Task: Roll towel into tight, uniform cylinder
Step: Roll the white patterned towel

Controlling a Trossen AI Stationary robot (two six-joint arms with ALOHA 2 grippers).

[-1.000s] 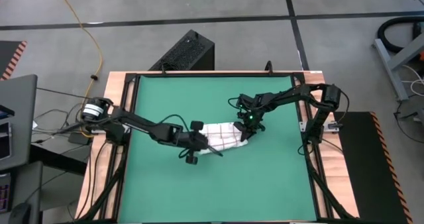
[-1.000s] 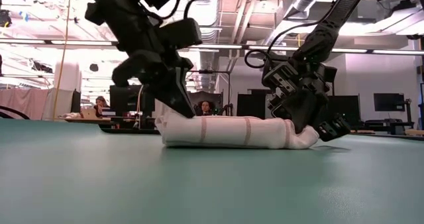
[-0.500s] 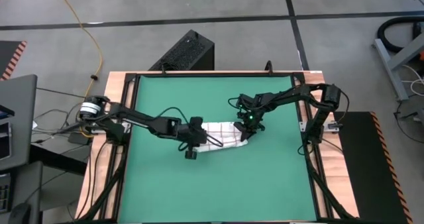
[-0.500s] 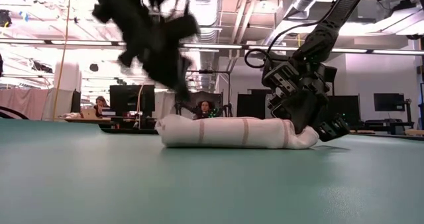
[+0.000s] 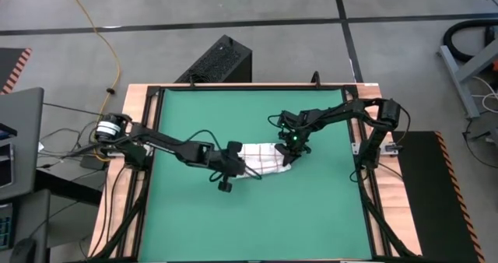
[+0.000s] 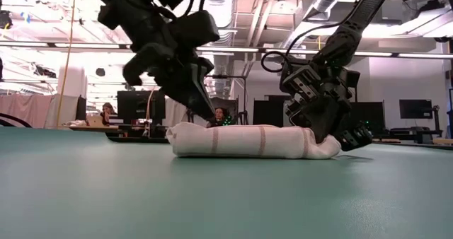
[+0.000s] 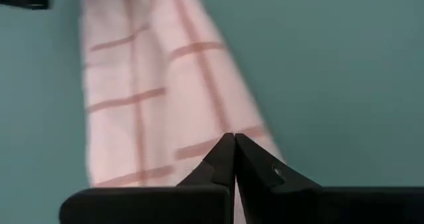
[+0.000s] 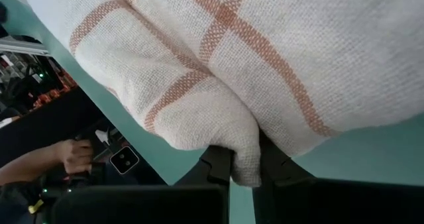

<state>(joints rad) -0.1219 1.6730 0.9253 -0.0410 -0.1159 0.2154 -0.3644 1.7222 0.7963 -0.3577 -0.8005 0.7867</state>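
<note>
late stage of rolling, as judged. towel (image 5: 263,161) near the middle of the green mat (image 5: 194,107), already wound into a low, slightly flattened roll; thin woven white cloth, grid of red-brown lines, soft rounded ends. right gripper (image 8: 246,174) at the roll's right end, pinching a fold of cloth between nearly closed fingers. left gripper (image 7: 233,144) at the roll's left end, fingers pressed together, nothing between them, tips at or just above the cloth; contact not certain. next move, as judged: pressing and tucking the looser left end while the right end is anchored, to even the cylinder.
</note>
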